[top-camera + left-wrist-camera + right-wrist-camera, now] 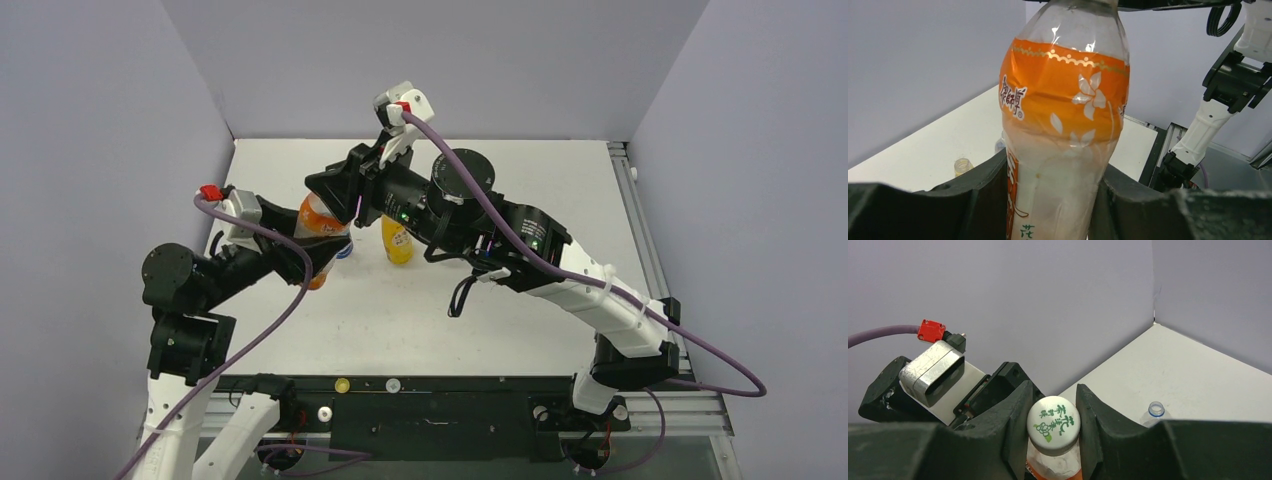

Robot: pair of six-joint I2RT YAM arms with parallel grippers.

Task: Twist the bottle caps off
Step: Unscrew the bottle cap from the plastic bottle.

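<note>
The right gripper [1053, 412] is closed down narrow on the whitish cap [1053, 426] of the orange bottle [1063, 115]. One dark finger presses each side of the cap, whose green-printed top faces the right wrist camera. The left gripper [1052, 197] clamps the same bottle lower down, its fingers [990, 182] squeezing the pale body below the orange label, so the jaws stand only as wide as the bottle.

In the top view the two grippers meet over the left middle of the white table [540, 180], with the bottle [318, 222] tilted between them (its base is hidden, so I cannot tell whether it rests on the table). The left wall [100, 120] is near the left arm. The table's right end and its far strip lie bare, bounded by the back wall and a metal rail [640, 230] on the right edge.

The yellow bottle [397, 243] stands just beside the grippers, under the right arm's wrist, and its neck [963, 166] is open in the left wrist view. A clear bottle [1155, 412] with a bluish neck ring, also uncapped, stands near the held one. A yellow cap [342, 385] lies well apart on the dark strip at the near edge.
</note>
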